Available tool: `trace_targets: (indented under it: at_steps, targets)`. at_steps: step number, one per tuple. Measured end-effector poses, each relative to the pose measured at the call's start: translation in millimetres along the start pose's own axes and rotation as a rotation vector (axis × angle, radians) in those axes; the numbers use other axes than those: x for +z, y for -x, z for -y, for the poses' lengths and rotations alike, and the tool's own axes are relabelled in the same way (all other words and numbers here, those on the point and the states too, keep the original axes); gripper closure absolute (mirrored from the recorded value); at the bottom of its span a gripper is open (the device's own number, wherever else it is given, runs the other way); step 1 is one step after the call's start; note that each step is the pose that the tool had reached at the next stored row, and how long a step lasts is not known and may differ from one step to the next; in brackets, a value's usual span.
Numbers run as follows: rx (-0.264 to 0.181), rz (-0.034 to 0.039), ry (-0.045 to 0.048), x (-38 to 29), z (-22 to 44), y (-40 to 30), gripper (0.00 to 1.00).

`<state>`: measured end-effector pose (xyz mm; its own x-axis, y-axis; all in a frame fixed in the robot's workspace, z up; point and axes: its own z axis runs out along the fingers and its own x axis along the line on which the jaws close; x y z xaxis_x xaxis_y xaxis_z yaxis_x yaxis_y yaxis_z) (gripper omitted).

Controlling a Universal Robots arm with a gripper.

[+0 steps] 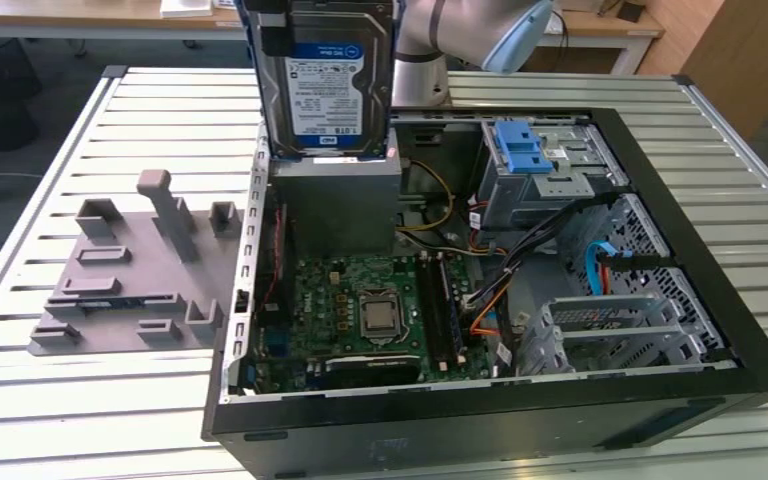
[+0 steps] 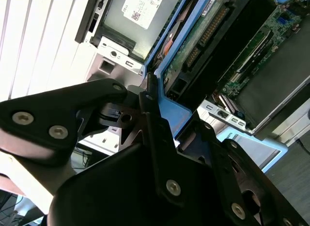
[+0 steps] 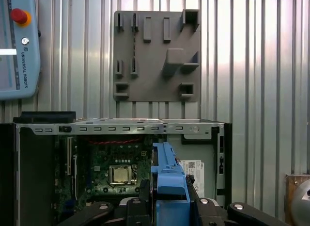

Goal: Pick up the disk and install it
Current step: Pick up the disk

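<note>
Well, the bench (image 1: 117, 420) is bearing the open computer case (image 1: 491, 415), and the disk (image 1: 327, 80) is hanging upright above its twelve o'clock end in the exterior view, the tool (image 3: 167, 209) clamping its blue bracket (image 3: 167, 175): pickup is looking done, installing not yet.

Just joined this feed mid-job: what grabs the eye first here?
The disk, clamped upright in the gripper by its blue bracket, hangs over the open computer case, whose motherboard lies bare. A grey fixture plate lies on the slatted table at the exterior view's left.
</note>
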<state>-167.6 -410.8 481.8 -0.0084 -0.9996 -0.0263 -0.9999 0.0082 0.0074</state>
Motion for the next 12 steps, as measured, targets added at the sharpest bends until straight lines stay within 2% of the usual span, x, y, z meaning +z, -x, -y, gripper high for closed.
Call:
trace_targets:
  at_steps: [12]
  targets:
    - [0.000,0.0000,0.0000,0.0,2.4,-2.0,0.64]
